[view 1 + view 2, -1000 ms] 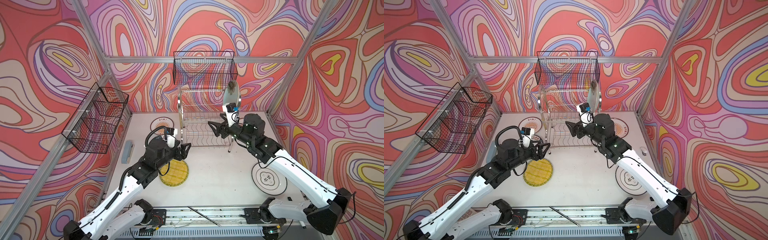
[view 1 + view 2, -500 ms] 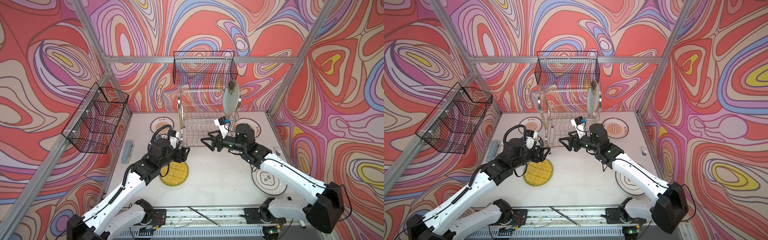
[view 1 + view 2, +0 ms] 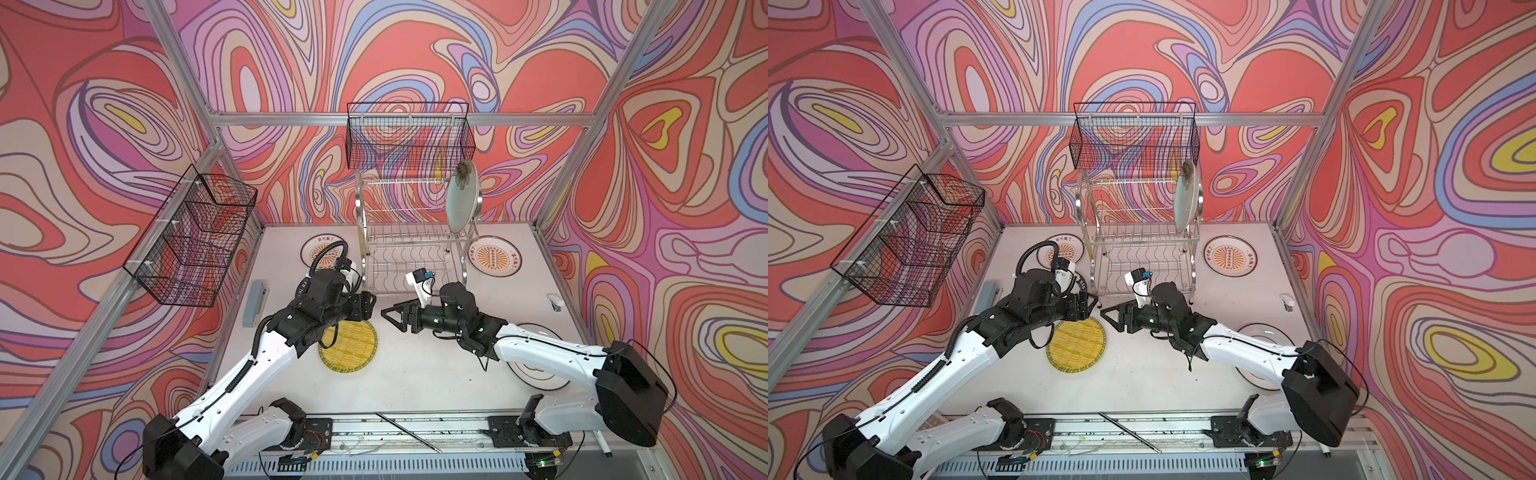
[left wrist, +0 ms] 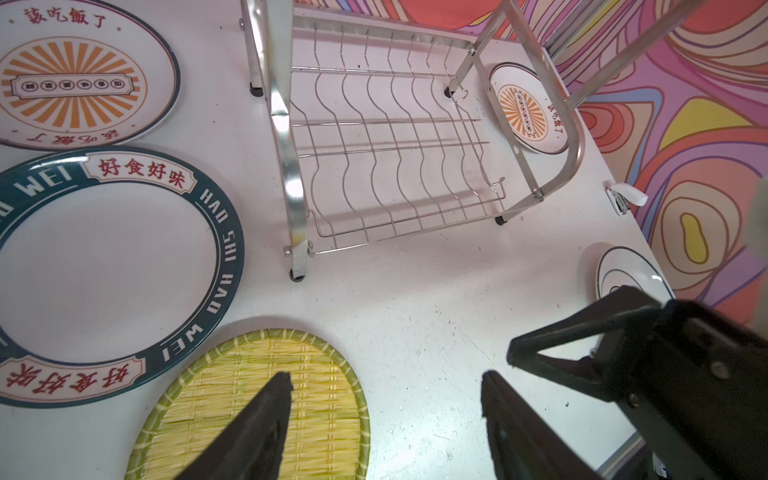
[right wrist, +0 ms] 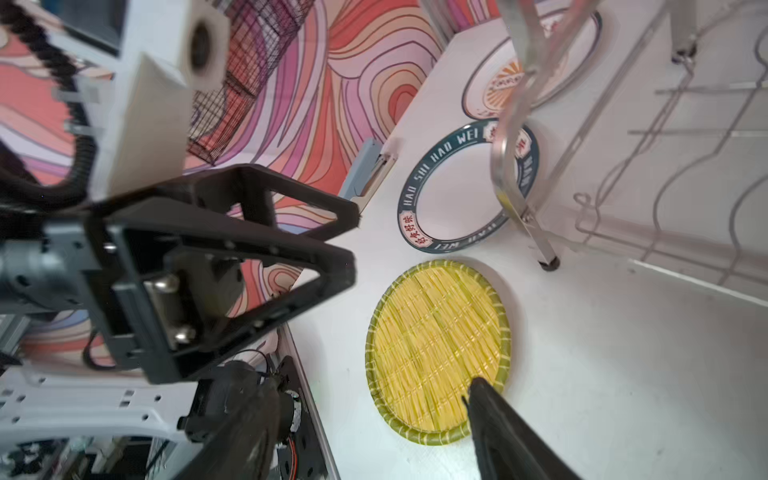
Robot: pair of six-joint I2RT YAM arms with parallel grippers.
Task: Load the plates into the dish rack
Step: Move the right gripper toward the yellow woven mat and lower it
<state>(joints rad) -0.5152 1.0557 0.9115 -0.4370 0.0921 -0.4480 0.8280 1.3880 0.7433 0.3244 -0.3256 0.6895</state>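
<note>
One plate is loaded: the pale aqua plate [image 3: 461,203] stands on edge in the upper tier of the dish rack [image 3: 360,232], above centre in both top views; five lie flat on the desk [image 3: 415,374]: the yellow plate [image 3: 353,349] at centre, a sunburst plate [image 3: 322,251] left of the rack, a second sunburst plate [image 3: 494,259] right of it, the green-rimmed plate [image 4: 104,270] and the black-ringed plate [image 4: 619,272]; the left claw [image 3: 368,305] and right claw [image 3: 392,318] face each other just above the yellow plate, both spread and empty; in both top views the left arm hides the green-rimmed plate and the right arm covers much of the black-ringed one.
</note>
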